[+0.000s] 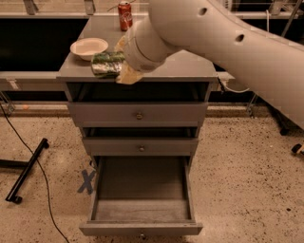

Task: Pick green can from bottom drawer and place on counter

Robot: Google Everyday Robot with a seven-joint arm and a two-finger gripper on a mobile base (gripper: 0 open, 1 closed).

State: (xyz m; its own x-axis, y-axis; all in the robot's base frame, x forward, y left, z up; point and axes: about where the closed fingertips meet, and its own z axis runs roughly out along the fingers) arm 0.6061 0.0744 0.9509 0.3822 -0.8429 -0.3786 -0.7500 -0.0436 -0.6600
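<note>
Bulk of the view went to the robot's white arm (228, 42), which swept in from the upper right and ran off the frame there, covering much of the middle of the tabletop (192, 67). Below it stood the grey cabinet (137, 114), its two upper drawers shut and the bottom drawer (141, 228) pulled fully out, with nothing visible inside. On the tabletop sat a pale bowl (89, 47) near the left front corner and a red cola can (125, 8) at the back, its top just inside the frame. The claw (121, 60) was clamped on the green can (107, 64), holding it on its side at the tabletop's front left edge, just beside the bowl. The placement looked close but not done. Let go this far forward, the can might miss the edge and drop toward the open drawer or the floor, and lying sideways it would likely roll. A small drift left could knock the bowl. Whether the can hung over the surface or just in front of it I could not tell, nor whether it touched anything. The claw's tan fingers (127, 75) showed only in part behind the can
</note>
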